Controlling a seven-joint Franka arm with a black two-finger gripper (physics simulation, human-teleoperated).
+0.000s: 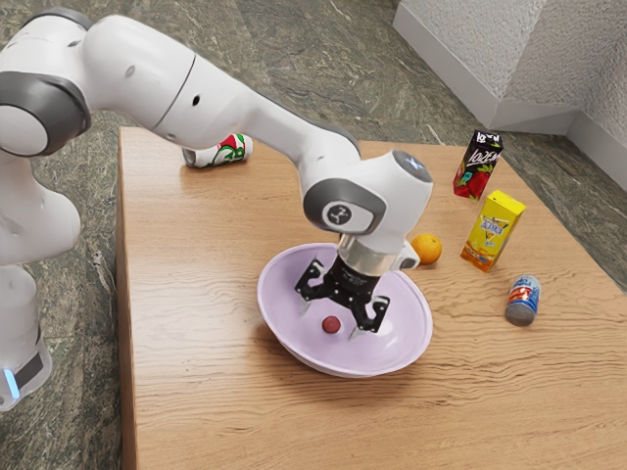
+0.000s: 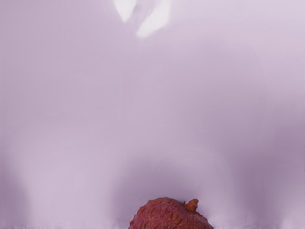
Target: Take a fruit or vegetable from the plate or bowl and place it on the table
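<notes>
—The claw (image 1: 331, 320) is hanging open inside the bowl (image 1: 400, 336). Is anything leaving it?

—No, the lychee (image 1: 331, 324) is lying there ungripped; the reach is looking nearly done. Grasping, lifting and setting on the table (image 1: 216, 411) are waiting.

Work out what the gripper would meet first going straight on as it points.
Probably the bowl floor: the open gripper points down into the bowl, seemingly straddling the reddish fruit. Depth is unclear; the fruit might come first.

Wooden table (image 1: 196, 372): lilac bowl (image 1: 284, 338), orange (image 1: 426, 249) near it, yellow carton (image 1: 493, 231), black carton (image 1: 478, 164), blue-red can (image 1: 522, 301), white-green can (image 1: 217, 151) lying sideways.
</notes>
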